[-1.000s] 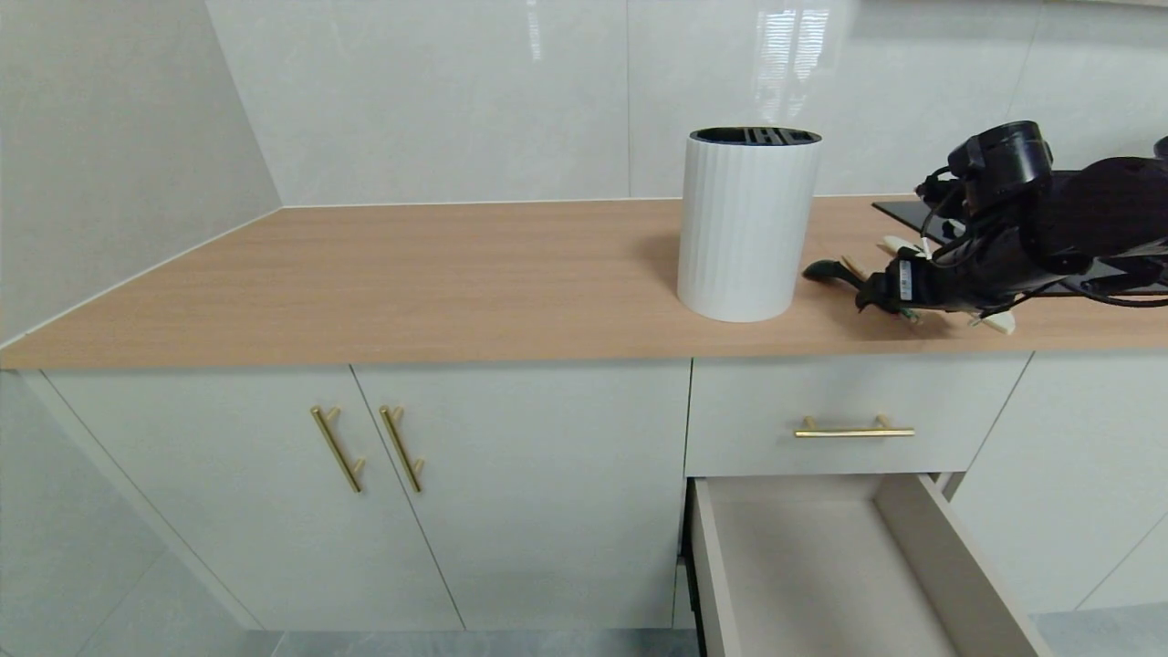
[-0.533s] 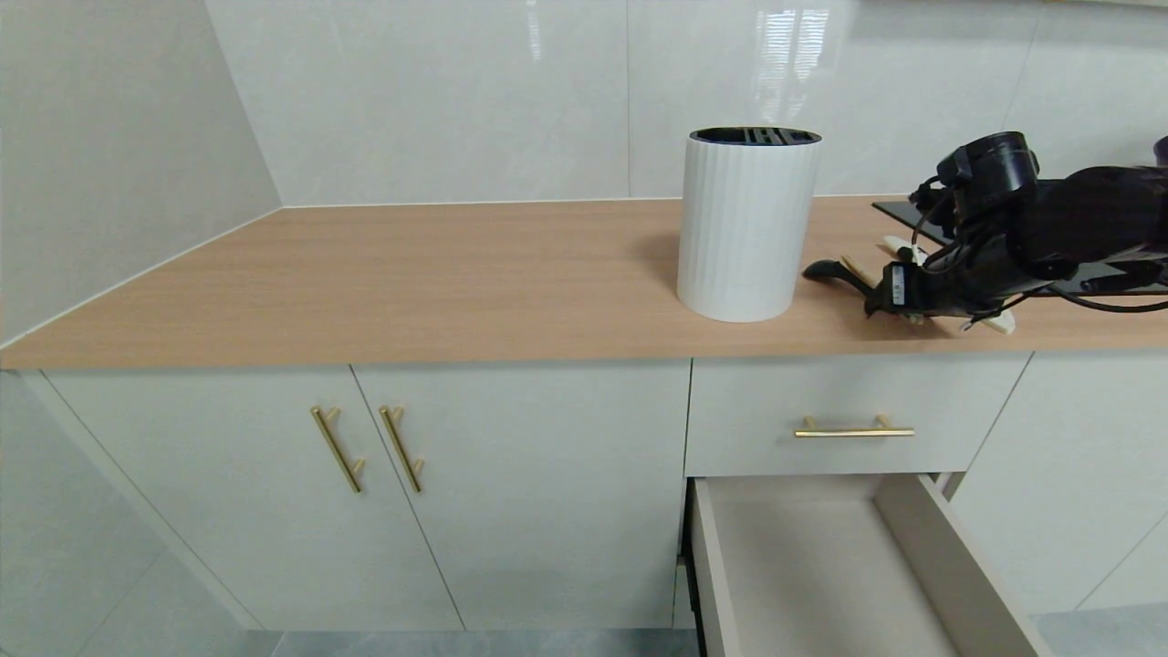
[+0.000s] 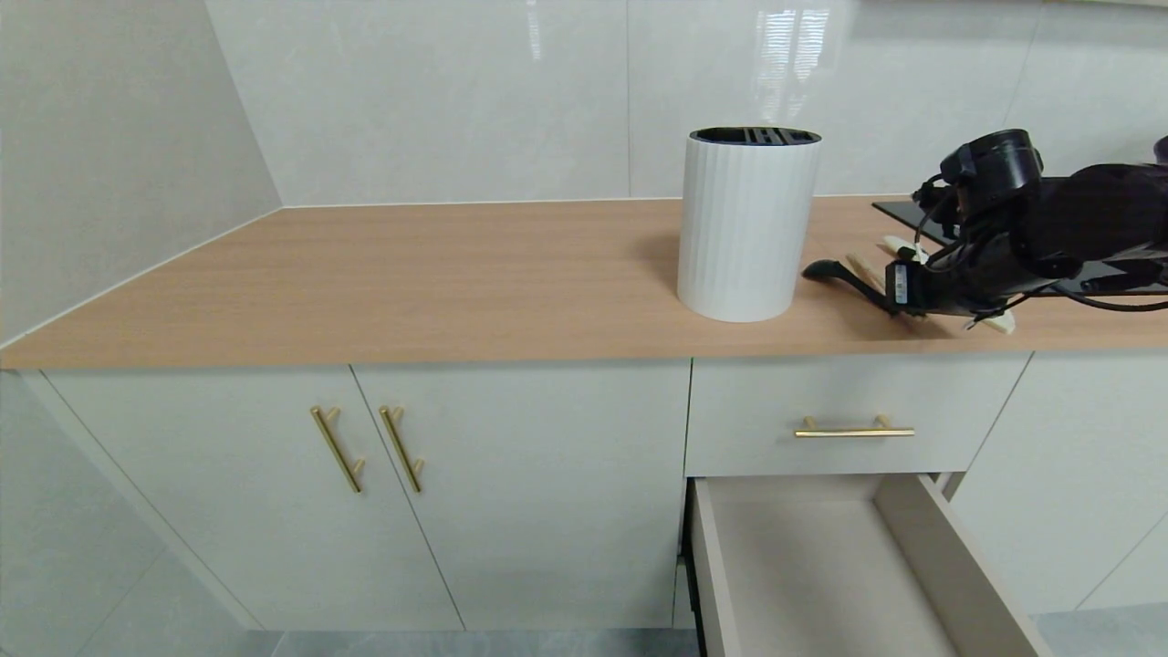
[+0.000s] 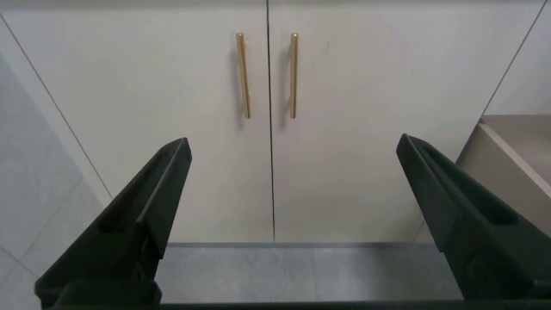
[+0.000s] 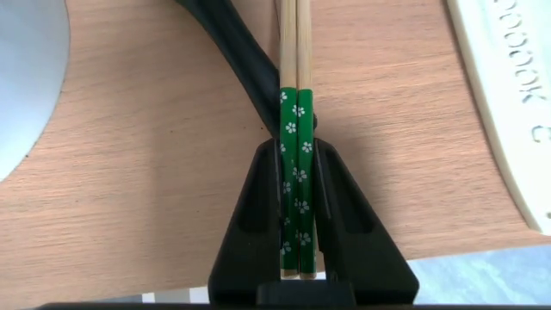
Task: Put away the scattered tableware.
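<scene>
A pair of wooden chopsticks [image 5: 293, 52] with green flowered ends lies on the wooden counter, beside the handle of a black spoon [image 5: 228, 52]. My right gripper [image 5: 297, 159] is shut on the green ends, one finger pressed against each side. In the head view the right gripper [image 3: 899, 297] sits low on the counter, right of the white ribbed holder [image 3: 746, 224], with the black spoon [image 3: 826, 270] between them. My left gripper [image 4: 293, 215] is open with nothing in it, down in front of the cabinet doors [image 4: 267, 77].
A white utensil [image 5: 508, 112] lies close beside the chopsticks. A black hob [image 3: 903, 214] lies at the counter's back right. Below the counter a drawer [image 3: 949, 566] stands pulled out with nothing in it. The counter's left half [image 3: 411, 274] is bare.
My right gripper has stayed in about the same place at the counter. The holder and black spoon stay put.
</scene>
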